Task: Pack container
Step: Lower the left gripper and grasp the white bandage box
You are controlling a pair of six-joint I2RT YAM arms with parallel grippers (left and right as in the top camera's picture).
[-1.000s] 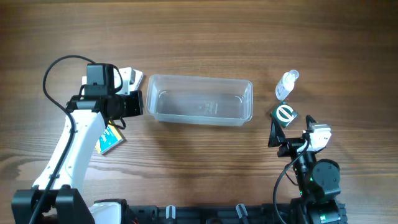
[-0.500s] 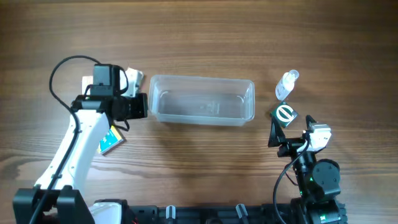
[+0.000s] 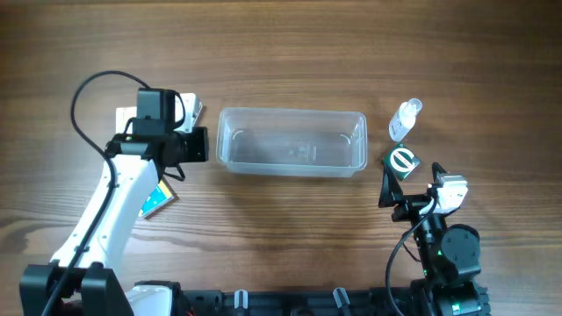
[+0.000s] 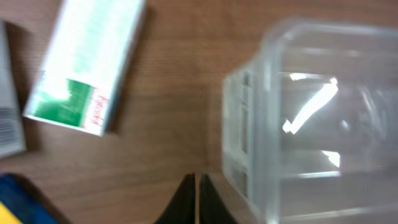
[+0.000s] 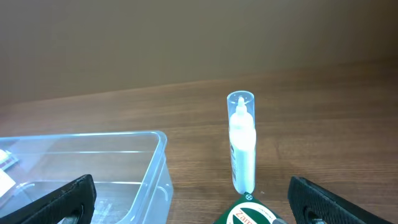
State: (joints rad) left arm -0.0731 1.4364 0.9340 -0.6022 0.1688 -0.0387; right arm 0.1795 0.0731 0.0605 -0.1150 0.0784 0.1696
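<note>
You are at the very start of packing. The container (image 3: 291, 140) sits in the upper middle of the overhead view, and nothing is inside it.

Your left gripper (image 4: 198, 186) is at the bottom of its own view, fingers pressed together on nothing, just beside the container's left end. I cannot tell if it touches.

Your right gripper (image 5: 199, 208) has its fingers spread wide and holds nothing.

I think you next need to open a gripper over one small thing, maybe the small bottle (image 5: 241, 146), and lift it in.

The green box (image 5: 249, 216) at the bottom edge shows "Za"; the rest is cut off. The writing on the green and white box (image 4: 87, 68) is too blurry to read.
</note>
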